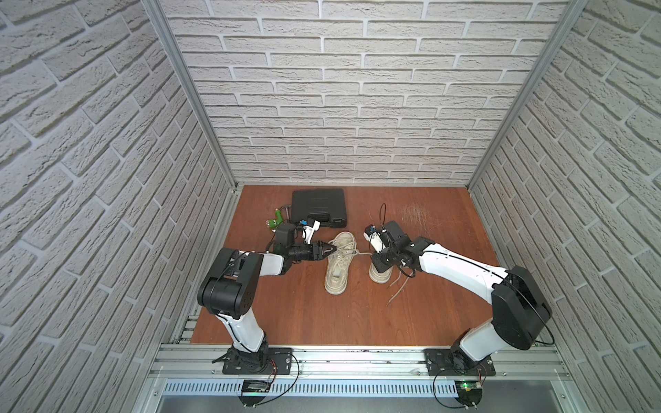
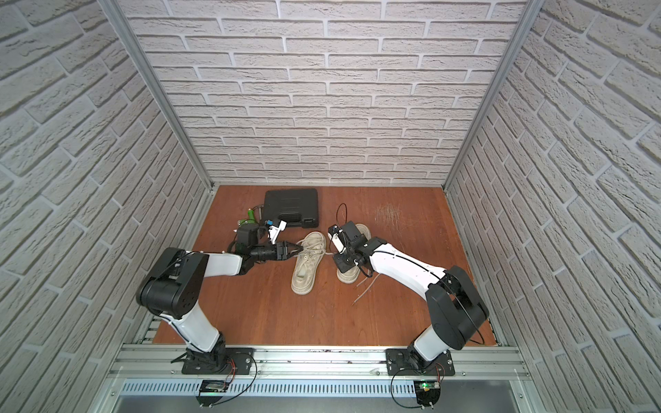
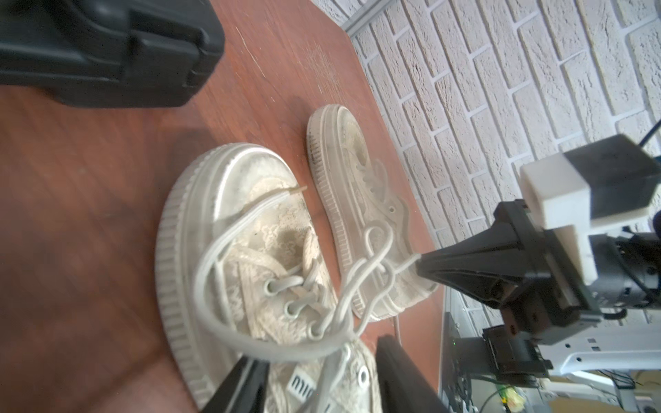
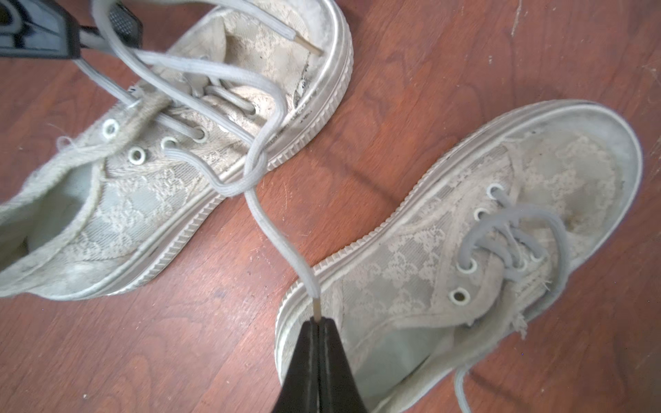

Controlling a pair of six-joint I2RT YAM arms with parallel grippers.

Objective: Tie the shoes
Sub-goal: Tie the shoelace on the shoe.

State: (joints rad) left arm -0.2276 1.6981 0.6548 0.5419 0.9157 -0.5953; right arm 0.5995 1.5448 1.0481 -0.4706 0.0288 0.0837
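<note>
- You're mid-knot on the worn off-white canvas sneaker on the left arm's side. It sits flat on the reddish-brown wooden table, toe toward the back wall. Its twin is just beside it, mostly under the right arm in both top views.
- Your right gripper is pinched tight on the very tip of the long cream lace, close to the twin's heel end as far as I can tell.
- Your left gripper has its jaws apart. A loop of that lace lies across the gap, and nothing's squeezing it that I can see.
- The two strands make a single twist, but it hangs slack off the side of the shoe, well away from the eyelets. I'd call this the first half-knot: made, not snugged.
- Next move, my guess: close the left jaws on the other strand, then pull the ends apart so the twist slides down onto the tongue. Go easy on the right, since it only has the tip and could slip off.
- The twin's laces trail loose on the table, so that shoe looks undone too.
</note>
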